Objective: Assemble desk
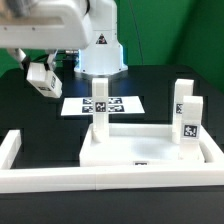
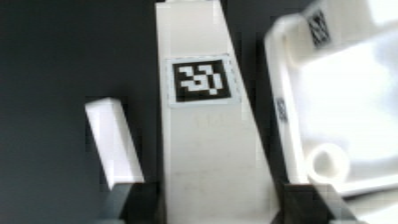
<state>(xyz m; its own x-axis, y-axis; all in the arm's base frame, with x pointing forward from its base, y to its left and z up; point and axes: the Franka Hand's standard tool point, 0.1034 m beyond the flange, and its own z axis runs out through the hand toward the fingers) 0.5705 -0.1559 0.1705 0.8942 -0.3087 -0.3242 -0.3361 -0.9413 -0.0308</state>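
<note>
- We see the jaws [image 1: 42, 78] raised over the counter's [image 1: 30, 110] far left, clamped on a white leg [image 1: 41, 76].
- The white tabletop [image 1: 150, 152] sits at the near edge with tagged legs [image 1: 100, 110] upright.
- Both our views show the held leg's tag [image 2: 201, 80].

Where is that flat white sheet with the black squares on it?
In the exterior view the marker board lies flat on the black table, behind the desk's tabletop and just before the robot's white base.
</note>
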